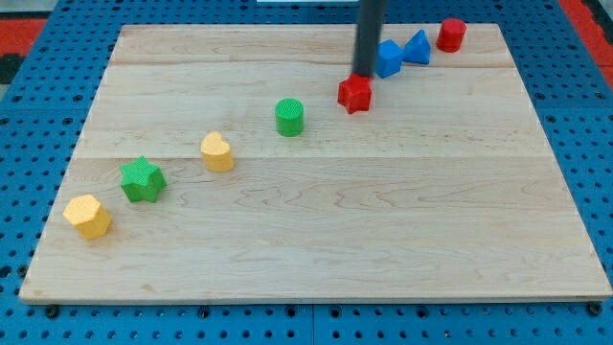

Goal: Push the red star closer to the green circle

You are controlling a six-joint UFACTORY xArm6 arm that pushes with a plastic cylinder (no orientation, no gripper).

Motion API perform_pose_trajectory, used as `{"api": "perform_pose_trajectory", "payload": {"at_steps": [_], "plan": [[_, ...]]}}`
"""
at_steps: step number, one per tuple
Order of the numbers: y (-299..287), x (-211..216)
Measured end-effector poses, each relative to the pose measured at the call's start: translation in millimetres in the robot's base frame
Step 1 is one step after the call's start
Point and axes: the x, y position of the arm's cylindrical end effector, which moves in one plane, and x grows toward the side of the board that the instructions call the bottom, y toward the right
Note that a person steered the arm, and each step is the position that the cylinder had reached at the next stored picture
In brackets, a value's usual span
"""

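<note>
Pale wood makes up the board (383,240) you are looking at, lying on a blue perforated surface (29,125). You can see my tip (365,74) just at the far edge of the red star (354,93), touching it or very nearly so; the rod has no jaws to open or close, so nothing is gripped, only pushed. Your red star sits toward the far side of the board, a little right of centre. To its left and slightly nearer lies the green circle (289,116), close by but apart from the star. Just right of the rod you find a blue block (388,57), its shape hard to make out, with a blue triangle (418,47) touching or just beside it, and a red cylinder (451,34) farther right near the far edge. Running left and nearer from the green circle you see a yellow heart (217,151), a green star (143,179) and a yellow hexagon-like block (88,216), each apart from the next.
</note>
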Motion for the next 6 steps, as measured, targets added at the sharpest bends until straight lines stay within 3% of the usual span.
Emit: {"api": "perform_pose_trajectory", "payload": {"at_steps": [1, 2, 4, 6], "plan": [[-9.6, 27.9], [-36.4, 27.9], [77.0, 30.1], [-0.2, 58.1]]}}
